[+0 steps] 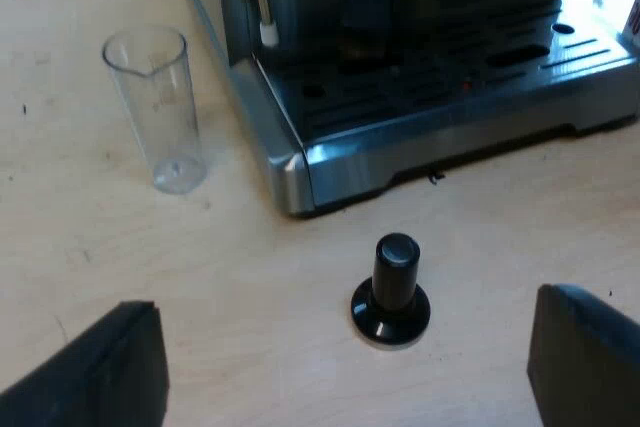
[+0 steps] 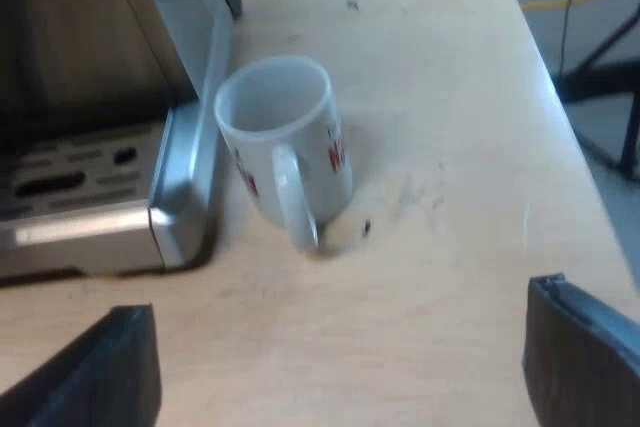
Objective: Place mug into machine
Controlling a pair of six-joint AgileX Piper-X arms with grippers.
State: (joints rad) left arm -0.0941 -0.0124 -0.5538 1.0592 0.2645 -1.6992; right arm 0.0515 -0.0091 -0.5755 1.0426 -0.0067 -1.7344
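A white mug (image 2: 285,142) with red markings stands upright on the wooden table, close beside the corner of the espresso machine (image 2: 120,177), its handle turned toward my right gripper (image 2: 340,367). That gripper is open, a short way back from the mug, with nothing between its fingers. My left gripper (image 1: 350,367) is open too, hovering just behind a tamper with a black knob (image 1: 392,290) that stands before the machine's drip tray (image 1: 450,97).
A clear measuring glass (image 1: 158,107) stands upright on the table beside the machine's corner. Beyond the mug the table's edge (image 2: 560,117) drops to the floor, where a dark stand and a yellow cable lie.
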